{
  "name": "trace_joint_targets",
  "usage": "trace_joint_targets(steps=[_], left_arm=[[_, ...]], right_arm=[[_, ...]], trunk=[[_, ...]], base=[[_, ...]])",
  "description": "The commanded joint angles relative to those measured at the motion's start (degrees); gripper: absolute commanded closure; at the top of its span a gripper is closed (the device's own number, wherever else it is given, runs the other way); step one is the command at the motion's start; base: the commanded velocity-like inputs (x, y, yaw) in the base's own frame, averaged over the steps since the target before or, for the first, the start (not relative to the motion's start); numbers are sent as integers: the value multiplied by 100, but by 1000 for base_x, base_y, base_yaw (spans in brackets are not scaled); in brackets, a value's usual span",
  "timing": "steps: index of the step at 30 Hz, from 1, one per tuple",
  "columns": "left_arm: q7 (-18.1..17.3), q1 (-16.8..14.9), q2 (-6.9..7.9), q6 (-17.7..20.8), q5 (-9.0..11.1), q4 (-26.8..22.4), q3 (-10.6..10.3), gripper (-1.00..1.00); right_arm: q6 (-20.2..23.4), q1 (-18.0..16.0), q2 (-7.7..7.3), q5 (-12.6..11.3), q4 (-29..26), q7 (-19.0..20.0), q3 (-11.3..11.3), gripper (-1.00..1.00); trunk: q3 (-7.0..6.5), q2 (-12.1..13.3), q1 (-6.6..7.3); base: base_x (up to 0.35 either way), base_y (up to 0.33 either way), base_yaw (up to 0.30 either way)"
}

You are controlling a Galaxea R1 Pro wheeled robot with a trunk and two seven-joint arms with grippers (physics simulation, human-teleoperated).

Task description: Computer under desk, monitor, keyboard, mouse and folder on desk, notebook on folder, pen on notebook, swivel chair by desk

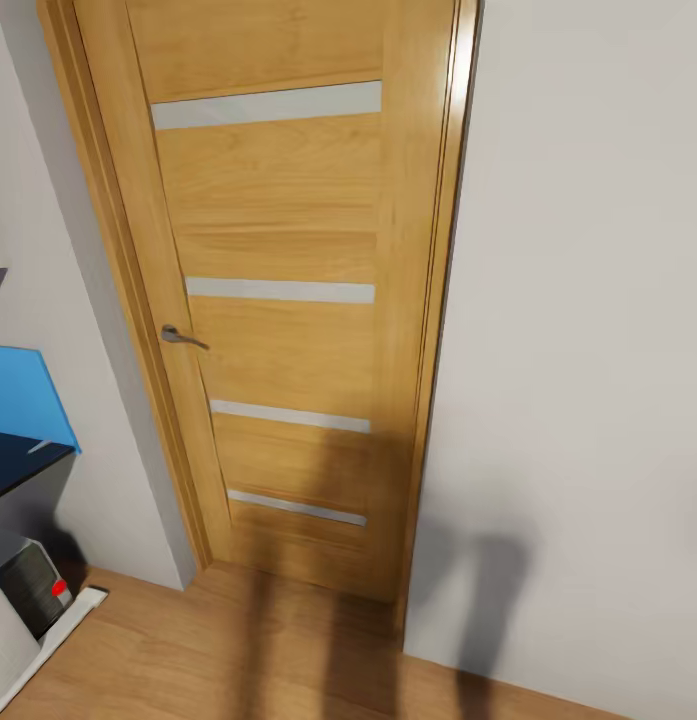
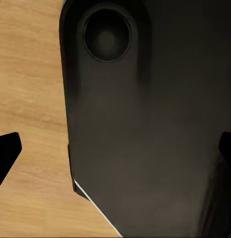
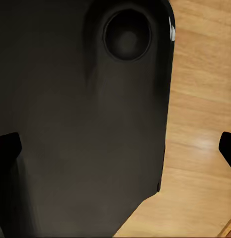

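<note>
Both the left hand [image 2: 115,148] and right hand [image 3: 115,146] hang spread and empty above the wooden floor [image 2: 31,99], near the robot's dark base [image 2: 145,139].

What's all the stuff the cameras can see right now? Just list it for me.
door: one, honey-coloured wood with four pale horizontal strips, shut, middle of the head view.
door handle: one, grey metal lever, on the door's left side.
walls: off-white, either side of the door.
floor: light wooden boards, with dark shadows in front of the door.
desk: one, glossy black top with a blue rear panel, only a corner at the left edge.
computer: one, white-grey case, dark front, small red mark, on the floor below the desk corner.
robot's body: dark rounded shell over the floor in both wrist views.
left tool: dark fingertips spread apart, empty.
right tool: the same.
</note>
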State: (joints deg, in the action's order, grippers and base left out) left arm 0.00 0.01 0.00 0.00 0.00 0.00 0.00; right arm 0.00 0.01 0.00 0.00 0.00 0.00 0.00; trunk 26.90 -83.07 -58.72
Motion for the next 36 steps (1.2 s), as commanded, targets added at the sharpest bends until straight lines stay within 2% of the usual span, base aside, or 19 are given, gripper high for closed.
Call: trace_joint_targets(steps=[1,5,11,28,29,36], left_arm=[[0,-1,0,0,0,0,0,-100],[-68,-45,-130,-26,-12,-114,-9,-100],[-70,-45,-261,-26,-17,-136,-16,-100],[-70,-45,-272,-26,-26,-141,-17,-100],[-70,-45,-272,-26,-21,-141,-13,-100],[-70,-45,-277,-28,-9,-147,-7,-100]], right_arm=[[0,-1,0,0,0,0,0,-100],[-50,-27,130,35,-51,-8,3,-100],[-44,-27,140,28,-52,-8,-29,-100],[-140,-27,140,28,-51,0,-9,-100],[-511,-26,132,35,-45,13,3,-100],[-708,-27,117,43,-48,13,9,-100]], trunk=[[3,-1,0],[3,-1,0],[-105,239,131],[-410,921,505],[-428,961,527],[-554,1242,680]], base=[[0,0,0],[0,0,0],[0,0,0],[0,0,0],[0,0,0],[0,0,133]])
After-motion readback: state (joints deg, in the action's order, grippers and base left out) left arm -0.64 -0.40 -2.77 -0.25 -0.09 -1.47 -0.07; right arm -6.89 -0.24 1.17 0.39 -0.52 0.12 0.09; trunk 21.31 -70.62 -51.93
